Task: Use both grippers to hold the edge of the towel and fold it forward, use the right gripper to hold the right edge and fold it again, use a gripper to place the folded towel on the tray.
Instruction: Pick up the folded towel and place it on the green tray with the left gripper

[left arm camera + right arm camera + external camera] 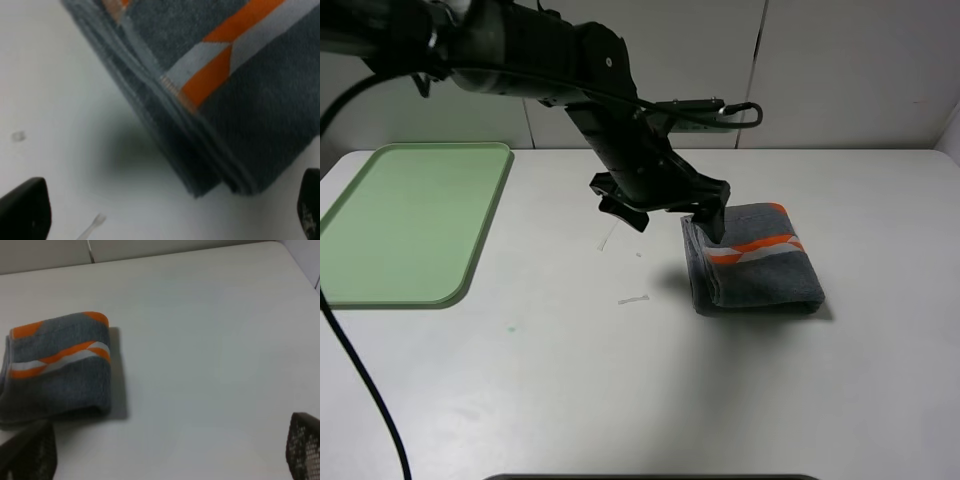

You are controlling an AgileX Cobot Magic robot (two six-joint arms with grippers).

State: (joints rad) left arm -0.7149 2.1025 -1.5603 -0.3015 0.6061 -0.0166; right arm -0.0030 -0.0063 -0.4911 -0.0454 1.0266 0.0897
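Grey towel (752, 258), orange and white stripes, folded into a thick pad on the white bench (620, 390), right of centre. Left claw (665, 210) stretched across the middle, low by the towel's left edge, fingers spread wide, gripping nothing; one finger at the towel's far left corner, contact unclear. Right claw (167, 455) also spread wide and empty, outside the high view, towel ahead of it. Green tray (410, 220) at the bench's left end, well apart from the towel.
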